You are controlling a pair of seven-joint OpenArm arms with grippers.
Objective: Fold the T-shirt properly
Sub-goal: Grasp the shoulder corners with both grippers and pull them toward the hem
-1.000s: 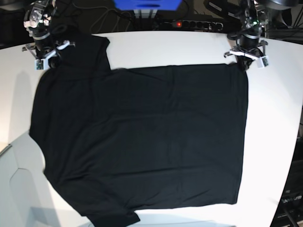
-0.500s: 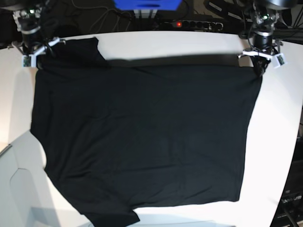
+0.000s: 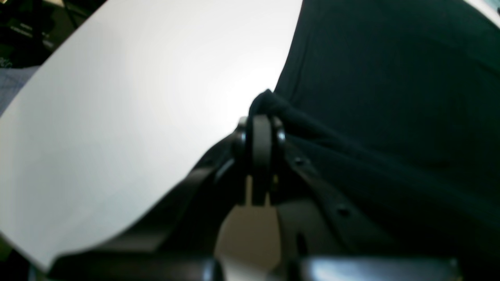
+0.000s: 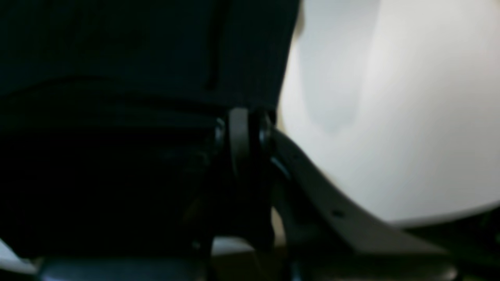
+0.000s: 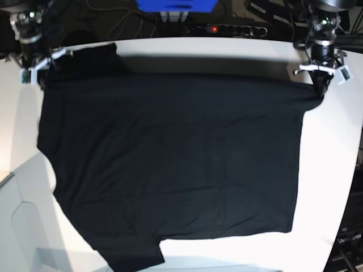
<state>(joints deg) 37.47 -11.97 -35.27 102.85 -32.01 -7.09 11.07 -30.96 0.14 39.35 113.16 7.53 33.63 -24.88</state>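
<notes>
The black T-shirt (image 5: 170, 164) lies spread over the white table (image 5: 334, 170), plain side up, with one sleeve at the near left. Its far edge is raised and pulled taut between both grippers, casting a shadow band on the table behind it. My left gripper (image 5: 321, 86) is shut on the far right corner; in the left wrist view the fingertips (image 3: 261, 117) pinch a bunched tip of the T-shirt (image 3: 390, 78). My right gripper (image 5: 41, 76) is shut on the far left corner near the other sleeve; in the right wrist view the gripper (image 4: 244, 121) clamps the T-shirt (image 4: 136, 47).
Behind the table's far edge lie a power strip with a red light (image 5: 227, 28), a blue box (image 5: 176, 5) and cables. The table's curved right edge (image 5: 354, 187) borders dark equipment. Bare white table (image 3: 136, 97) shows beside each gripped corner.
Both grippers have moved apart and up, still holding their corners. The shirt's far edge has been lifted and stretched wider and straighter.
</notes>
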